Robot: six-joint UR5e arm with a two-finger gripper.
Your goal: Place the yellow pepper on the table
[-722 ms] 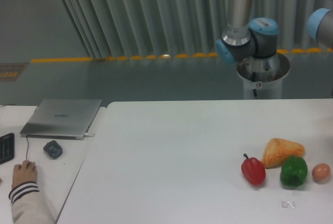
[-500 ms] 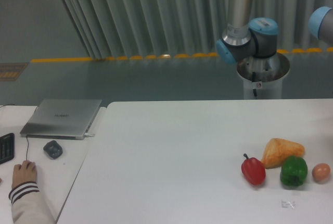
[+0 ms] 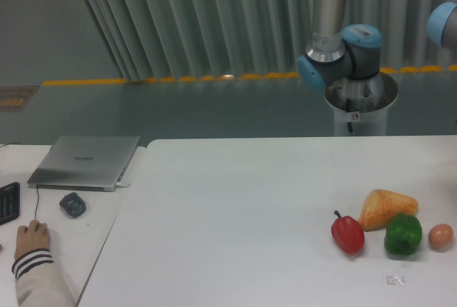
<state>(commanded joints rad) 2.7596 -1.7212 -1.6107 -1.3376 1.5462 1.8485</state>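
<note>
Yellow pepper nowhere in sight, hand out of frame too; the counter [image 3: 235, 207] waits with food on it. No carry underway; next, lower gently.

The robot arm [image 3: 333, 36] stands at the far side, behind the right part of the scene. Its round silver base [image 3: 360, 103] sits low. A blue and grey joint [image 3: 341, 61] rests on top of the base. From that joint a silver tube [image 3: 330, 3] goes straight up and out of the top edge. Another blue joint [image 3: 443, 25] peeks in at the right edge, cut off. The gripper is out of sight. A person's hand [image 3: 32, 237] lies flat at the bottom left, fingers pointing up, with a striped cuff [image 3: 30, 262] at the wrist.
</note>
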